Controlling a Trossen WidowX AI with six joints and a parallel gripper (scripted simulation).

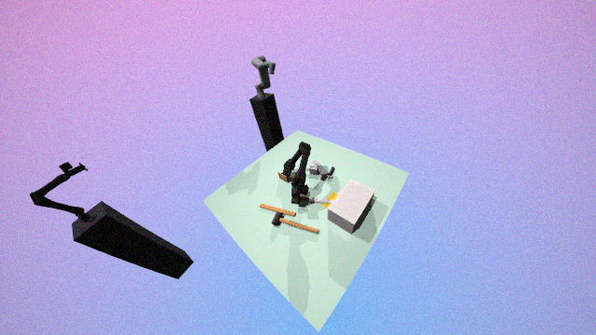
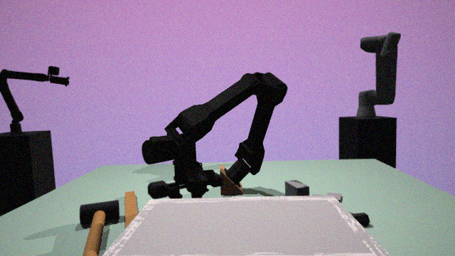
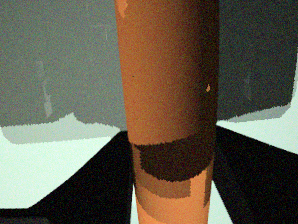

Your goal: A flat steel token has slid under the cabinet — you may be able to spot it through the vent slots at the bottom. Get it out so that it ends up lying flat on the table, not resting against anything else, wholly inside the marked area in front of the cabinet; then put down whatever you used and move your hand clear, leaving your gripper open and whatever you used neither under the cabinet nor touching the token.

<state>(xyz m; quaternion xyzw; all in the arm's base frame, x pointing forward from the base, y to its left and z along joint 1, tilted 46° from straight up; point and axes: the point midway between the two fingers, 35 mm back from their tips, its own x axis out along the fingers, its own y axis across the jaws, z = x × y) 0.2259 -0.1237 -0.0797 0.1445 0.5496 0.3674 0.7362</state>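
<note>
The cabinet [image 1: 351, 202] [image 2: 245, 227] is a pale box; its vent slots do not show. The marked area, an orange-yellow patch [image 1: 332, 197], lies in front of it. My gripper [image 1: 304, 200] [image 3: 165, 136] is shut on the round orange handle [image 3: 170, 75] of a tool, low over the table before the cabinet. The tool's thin pale rod [image 1: 320, 202] reaches across the marked area to the cabinet's front edge; whether its tip is underneath cannot be seen. The steel token is not visible in any view. In the exterior view the cabinet hides the fingertips and the marked area.
On the table [image 1: 298, 288] lie a black-headed mallet [image 1: 277, 219] [image 2: 99, 213] and a flat wooden stick [image 1: 277, 209] [image 2: 131, 206], to one side of the gripper. A grey block [image 2: 296, 188] and a black cylinder [image 2: 360, 219] lie on the other side. Two other arms stand on pedestals beyond.
</note>
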